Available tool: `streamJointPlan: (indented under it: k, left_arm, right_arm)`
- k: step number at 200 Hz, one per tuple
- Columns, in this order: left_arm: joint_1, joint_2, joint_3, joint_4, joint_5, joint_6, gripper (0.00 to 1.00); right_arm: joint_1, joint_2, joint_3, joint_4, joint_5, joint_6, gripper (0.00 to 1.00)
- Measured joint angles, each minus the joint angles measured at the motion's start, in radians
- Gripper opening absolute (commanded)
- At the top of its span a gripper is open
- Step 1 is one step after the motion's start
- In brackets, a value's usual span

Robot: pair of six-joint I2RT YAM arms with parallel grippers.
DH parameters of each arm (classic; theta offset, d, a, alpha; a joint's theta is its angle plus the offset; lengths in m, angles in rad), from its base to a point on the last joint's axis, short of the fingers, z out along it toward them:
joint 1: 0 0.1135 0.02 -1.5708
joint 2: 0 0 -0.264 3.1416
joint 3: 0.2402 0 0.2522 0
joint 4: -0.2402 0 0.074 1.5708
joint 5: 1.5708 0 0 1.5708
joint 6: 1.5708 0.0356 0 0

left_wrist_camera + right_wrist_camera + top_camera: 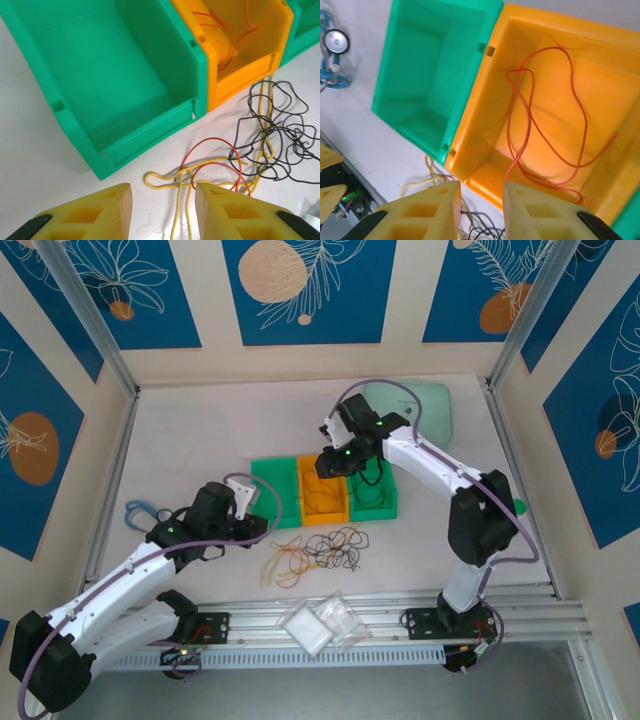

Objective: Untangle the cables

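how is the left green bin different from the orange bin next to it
Colour: the left green bin is green and the orange bin is orange. Contents: the left green bin is empty, while the orange bin holds a thin red-orange cable. Both are open-topped, alike in shape, and stand side by side.

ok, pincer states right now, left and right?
Left pincer: open, nothing between its fingers, above the loose cables.
Right pincer: open, empty, over the orange bin.
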Motion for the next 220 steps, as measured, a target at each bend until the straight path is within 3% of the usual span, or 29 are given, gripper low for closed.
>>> streamJointPlan:
  k: [19,36,66,150,220]
  left_arm:
    - [-0.010,0.035,0.004,-0.005,0.044,-0.005,0.49]
    - [-0.034,0.080,0.005,-0.008,0.080,-0.006,0.52]
    - [-0.087,0.153,0.006,-0.006,0.120,-0.010,0.42]
    - [-0.182,0.374,0.123,0.022,0.144,0.032,0.45]
    - [-0.187,0.485,0.177,0.005,0.144,0.092,0.36]
  right_arm:
    - [-0.014,-0.086,-0.055,0.002,0.000,0.001,0.29]
    - [-0.027,-0.152,-0.124,0.003,0.000,0.009,0.29]
    - [-0.036,-0.227,-0.256,0.001,0.000,0.027,0.29]
    - [-0.036,-0.306,-0.354,0.014,-0.009,0.058,0.29]
    - [-0.047,-0.354,-0.398,0.024,-0.015,0.060,0.30]
